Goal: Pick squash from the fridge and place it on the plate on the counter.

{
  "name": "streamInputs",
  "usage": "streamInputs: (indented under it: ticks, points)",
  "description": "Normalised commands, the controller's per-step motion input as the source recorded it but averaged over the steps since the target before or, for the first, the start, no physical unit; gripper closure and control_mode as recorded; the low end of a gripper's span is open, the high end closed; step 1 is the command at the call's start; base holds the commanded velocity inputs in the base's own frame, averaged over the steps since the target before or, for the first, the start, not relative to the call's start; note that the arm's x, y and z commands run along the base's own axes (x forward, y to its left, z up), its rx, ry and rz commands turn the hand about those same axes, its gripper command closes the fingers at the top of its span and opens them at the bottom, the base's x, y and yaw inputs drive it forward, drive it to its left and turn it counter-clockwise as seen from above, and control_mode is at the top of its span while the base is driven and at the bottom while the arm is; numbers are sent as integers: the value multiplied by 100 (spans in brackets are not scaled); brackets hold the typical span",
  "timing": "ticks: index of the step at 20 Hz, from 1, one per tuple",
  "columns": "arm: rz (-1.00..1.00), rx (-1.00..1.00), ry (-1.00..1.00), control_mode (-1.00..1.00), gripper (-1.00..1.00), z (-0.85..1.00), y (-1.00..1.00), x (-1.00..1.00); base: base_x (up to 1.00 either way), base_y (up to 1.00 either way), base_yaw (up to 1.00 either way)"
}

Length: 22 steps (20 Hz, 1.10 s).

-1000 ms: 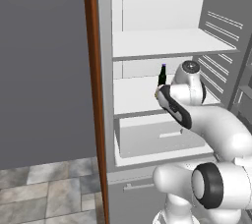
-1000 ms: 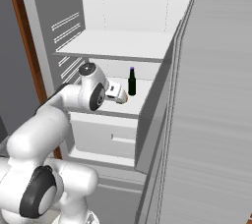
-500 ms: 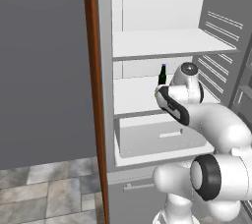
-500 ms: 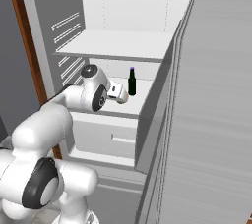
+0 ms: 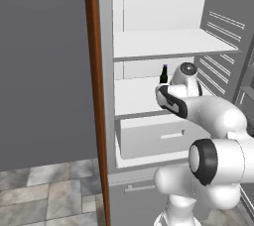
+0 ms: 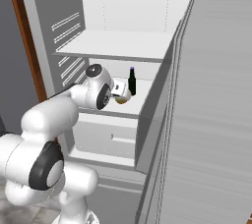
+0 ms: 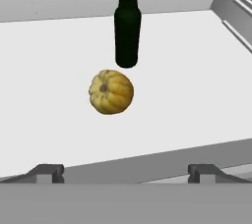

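Note:
The squash point(image 7: 111, 92) is a small ribbed golden-yellow ball lying on the fridge's middle white shelf point(image 7: 44, 80). It lies just in front of a slim dark bottle point(image 7: 127, 21). My gripper point(image 7: 126, 171) is open at the shelf's front edge, a short way from the squash, with nothing between its fingertips point(image 7: 47, 171). From the right base, the gripper point(image 6: 119, 93) sits right next to the squash point(image 6: 123, 99), inside the open fridge point(image 6: 118, 46). The plate and the counter are out of view.
The bottle point(image 6: 132, 81) point(image 5: 163, 74) stands upright behind the squash. An upper shelf point(image 5: 168, 46) hangs above my hand and a white drawer point(image 5: 158, 136) sits below. The ribbed door point(image 6: 206, 120) stands close on the right, with a brown panel edge point(image 5: 94, 96) on the left.
My arm has shifted slightly, with the elbow swinging a little while the hand stays at the middle shelf. The squash and the bottle have not moved.

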Motion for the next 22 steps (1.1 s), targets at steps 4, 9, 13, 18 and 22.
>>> streamInputs:
  ticks: [4,9,13,18,22]
  points:
    - [0,0,0,-100,-100,-17,-1,33,0,0,0]
    - [0,0,0,-100,-100,-25,0,24,0,0,0]
    - [0,0,0,-100,-100,-7,0,16,0,0,0]
    - [0,0,3,-100,-100,0,0,22,0,0,0]
    - [0,0,5,-100,-100,0,0,29,0,0,0]
